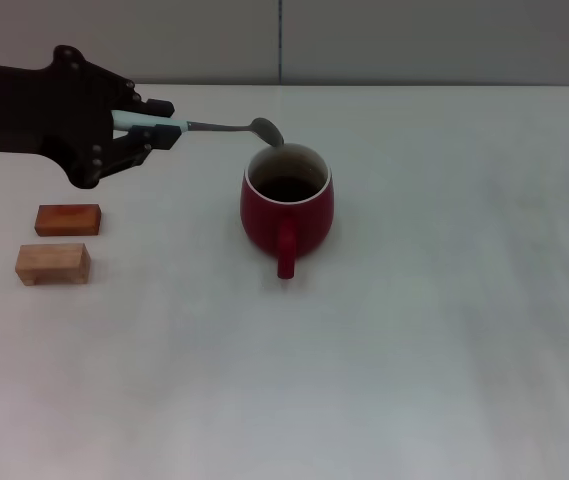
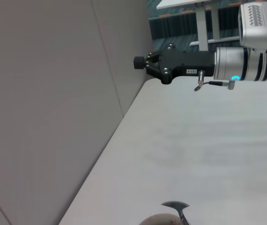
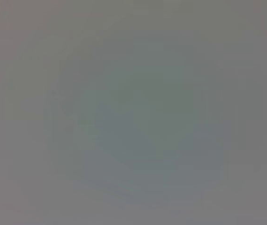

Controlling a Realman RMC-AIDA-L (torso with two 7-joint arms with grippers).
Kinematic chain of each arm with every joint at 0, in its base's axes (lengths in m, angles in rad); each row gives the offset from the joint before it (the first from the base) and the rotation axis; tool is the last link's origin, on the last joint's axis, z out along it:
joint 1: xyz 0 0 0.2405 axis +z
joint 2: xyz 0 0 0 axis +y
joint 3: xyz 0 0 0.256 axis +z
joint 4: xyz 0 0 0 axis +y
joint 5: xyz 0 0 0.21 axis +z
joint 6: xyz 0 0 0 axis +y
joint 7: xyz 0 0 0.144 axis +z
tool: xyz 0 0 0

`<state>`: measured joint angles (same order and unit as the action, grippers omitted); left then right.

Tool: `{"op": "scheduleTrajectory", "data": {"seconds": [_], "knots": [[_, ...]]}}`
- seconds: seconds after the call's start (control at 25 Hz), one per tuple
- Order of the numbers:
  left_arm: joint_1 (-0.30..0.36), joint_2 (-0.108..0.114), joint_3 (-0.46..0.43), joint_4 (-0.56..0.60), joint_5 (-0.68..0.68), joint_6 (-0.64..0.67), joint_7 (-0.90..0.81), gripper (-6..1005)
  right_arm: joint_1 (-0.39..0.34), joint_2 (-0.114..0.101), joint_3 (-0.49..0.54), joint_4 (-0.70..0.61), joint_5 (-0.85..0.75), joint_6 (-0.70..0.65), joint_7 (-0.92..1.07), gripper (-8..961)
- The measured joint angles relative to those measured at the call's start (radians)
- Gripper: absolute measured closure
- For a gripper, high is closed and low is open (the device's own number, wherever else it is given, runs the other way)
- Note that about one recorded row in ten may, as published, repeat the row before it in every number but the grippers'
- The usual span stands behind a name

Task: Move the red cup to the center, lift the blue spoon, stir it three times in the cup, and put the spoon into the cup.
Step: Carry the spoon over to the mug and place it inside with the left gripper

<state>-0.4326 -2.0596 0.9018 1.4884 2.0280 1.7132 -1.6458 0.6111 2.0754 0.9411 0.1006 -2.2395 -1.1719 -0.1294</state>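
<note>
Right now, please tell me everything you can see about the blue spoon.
The blue spoon is small and slim, with a pale light-blue handle and a grey bowl and neck that look like metal. It is off the table, lying almost level. The left gripper is shut on its handle. The bowl hangs at the far rim of the red cup, which stands upright with its handle facing the robot. I cannot tell whether the bowl touches the rim.

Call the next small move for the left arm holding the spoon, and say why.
Probably lower and tip the bowl end down into the squat dark-red ceramic mug. The left gripper holds the slim spoon with the pale-blue handle roughly level, its grey bowl just above the mug's far rim, not yet inside. The mug already stands mid-table, so stirring seems next. The right gripper sits idle at the far edge.
</note>
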Motion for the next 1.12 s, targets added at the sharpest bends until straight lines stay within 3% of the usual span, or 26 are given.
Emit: {"op": "scheduleTrajectory", "data": {"seconds": [0.48,1.12], "knots": [[-0.070,-0.007,0.209,0.054,0.173,-0.128,-0.072,829,-0.008,0.002,-0.004,0.004,-0.005,0.000,0.000,948],[-0.156,-0.010,0.282,0.045,0.340,-0.151,-0.096,828,-0.019,0.002,-0.005,0.017,-0.006,-0.008,-0.001,948]]}}
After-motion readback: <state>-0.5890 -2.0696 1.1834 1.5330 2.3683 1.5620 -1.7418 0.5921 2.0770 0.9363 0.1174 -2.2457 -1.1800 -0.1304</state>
